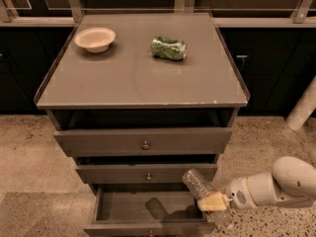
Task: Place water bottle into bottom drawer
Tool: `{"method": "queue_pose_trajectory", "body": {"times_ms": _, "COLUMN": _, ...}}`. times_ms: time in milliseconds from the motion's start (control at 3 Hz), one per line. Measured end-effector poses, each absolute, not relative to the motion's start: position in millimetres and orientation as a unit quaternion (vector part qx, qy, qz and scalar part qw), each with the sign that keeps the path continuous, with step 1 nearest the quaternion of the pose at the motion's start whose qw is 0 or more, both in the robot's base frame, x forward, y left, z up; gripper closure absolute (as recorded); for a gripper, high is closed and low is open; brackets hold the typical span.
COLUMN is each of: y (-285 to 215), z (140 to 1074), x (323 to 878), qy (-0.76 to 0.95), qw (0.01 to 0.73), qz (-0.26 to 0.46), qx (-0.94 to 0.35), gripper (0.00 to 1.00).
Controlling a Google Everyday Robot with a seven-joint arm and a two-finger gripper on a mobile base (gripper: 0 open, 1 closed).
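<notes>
The water bottle (196, 182) is clear ribbed plastic and tilts up to the left. My gripper (213, 203) is shut on its lower part, with the white arm reaching in from the right. The bottle hangs over the right side of the bottom drawer (148, 207), which is pulled open and shows a bare grey floor with the bottle's shadow on it. The bottle's cap and label are hidden by my gripper.
A green crushed can (169, 48) and a shallow white bowl (95, 38) lie on the cabinet top (138, 78). The two upper drawers (144, 141) are partly pulled out. Speckled floor lies on both sides. A white post (302, 107) stands at the right.
</notes>
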State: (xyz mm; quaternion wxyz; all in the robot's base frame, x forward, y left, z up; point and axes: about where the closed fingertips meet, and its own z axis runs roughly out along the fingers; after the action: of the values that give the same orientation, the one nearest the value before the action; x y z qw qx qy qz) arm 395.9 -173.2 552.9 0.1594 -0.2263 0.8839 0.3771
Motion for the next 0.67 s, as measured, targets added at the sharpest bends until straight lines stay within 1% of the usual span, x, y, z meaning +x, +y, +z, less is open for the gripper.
{"method": "queue_pose_trajectory", "body": {"times_ms": 333, "y": -171.5, "z": 527.6, "x": 401.9, "qy": 0.887, "qw": 0.134, "qz": 0.386, "qx": -0.214, "gripper": 1.0}}
{"method": "queue_pose_trajectory", "body": {"times_ms": 667, "y": -174.0, "z": 471.8, "x": 410.0, "qy": 0.891, "qw": 0.1, "qz": 0.403, "qx": -0.183, "gripper": 1.0}}
